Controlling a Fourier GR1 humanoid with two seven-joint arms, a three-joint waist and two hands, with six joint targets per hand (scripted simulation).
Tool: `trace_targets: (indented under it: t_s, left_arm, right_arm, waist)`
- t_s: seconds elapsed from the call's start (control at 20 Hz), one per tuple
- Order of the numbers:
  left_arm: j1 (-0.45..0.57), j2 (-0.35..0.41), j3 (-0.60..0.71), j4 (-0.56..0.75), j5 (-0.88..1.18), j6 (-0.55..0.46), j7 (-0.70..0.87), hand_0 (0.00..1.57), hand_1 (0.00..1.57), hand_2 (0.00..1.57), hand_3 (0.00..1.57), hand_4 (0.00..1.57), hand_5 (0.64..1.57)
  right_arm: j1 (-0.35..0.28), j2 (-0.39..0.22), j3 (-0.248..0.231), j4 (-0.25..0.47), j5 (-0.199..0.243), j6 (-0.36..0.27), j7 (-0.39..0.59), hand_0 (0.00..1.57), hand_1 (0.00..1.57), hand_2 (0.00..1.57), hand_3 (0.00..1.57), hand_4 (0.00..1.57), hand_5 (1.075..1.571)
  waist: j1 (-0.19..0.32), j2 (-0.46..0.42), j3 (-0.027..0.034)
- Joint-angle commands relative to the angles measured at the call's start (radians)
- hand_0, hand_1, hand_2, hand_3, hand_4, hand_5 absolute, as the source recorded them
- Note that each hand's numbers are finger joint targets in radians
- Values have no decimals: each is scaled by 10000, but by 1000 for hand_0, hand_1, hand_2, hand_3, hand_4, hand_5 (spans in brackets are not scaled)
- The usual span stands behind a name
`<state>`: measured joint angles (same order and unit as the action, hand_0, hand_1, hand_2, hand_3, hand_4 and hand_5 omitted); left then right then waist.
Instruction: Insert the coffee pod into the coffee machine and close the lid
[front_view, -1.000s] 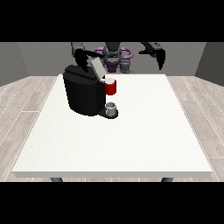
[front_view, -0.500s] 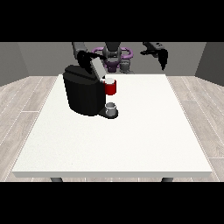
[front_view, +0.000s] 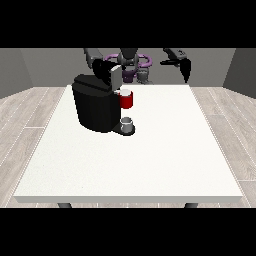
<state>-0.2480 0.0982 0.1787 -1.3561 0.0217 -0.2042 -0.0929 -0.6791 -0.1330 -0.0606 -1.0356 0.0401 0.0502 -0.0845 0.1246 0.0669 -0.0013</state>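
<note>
- Across the white table from the camera, we see the robot small at the view's top, with the black coffee machine standing on the far-left part of the tabletop, within its reach.
- We see the hand at the view's left just above the machine's top, close to the grey lid, which stands tilted up; we judge it is placed there to work the lid, though we cannot tell how its fingers lie.
- We see the hand at the view's right raised well apart from the machine, fingers pointing down and holding nothing, probably kept out of the way.
- We note a red thing at the machine under the lid.
- We see a grey thing on the machine's base; we cannot tell if it is the pod.
</note>
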Motion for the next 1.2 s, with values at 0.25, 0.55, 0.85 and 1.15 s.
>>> trace_targets:
  t_s: [0.25,0.55,0.85,1.15]
  left_arm:
    - [153,282,72,527,-110,61,-522,0,0,0,0,169,1571]
    - [-554,50,-69,454,105,375,-19,0,0,0,0,167,1571]
    - [-322,378,67,316,442,-105,-309,0,0,0,0,196,1571]
    - [183,-88,-357,105,130,298,-190,0,0,0,0,205,1571]
  right_arm:
    - [-991,593,664,73,806,-498,779,0,0,0,0,215,1571]
    - [-1397,432,785,421,1124,-1,459,0,0,0,0,110,1571]
    - [-1344,880,739,288,1121,-302,164,0,0,0,0,30,1571]
    - [388,1314,1424,-441,-30,298,-743,0,0,0,0,275,1571]
  waist:
    - [76,-89,10]
    - [-14,94,13]
    - [75,-262,12]
    - [-391,-1231,17]
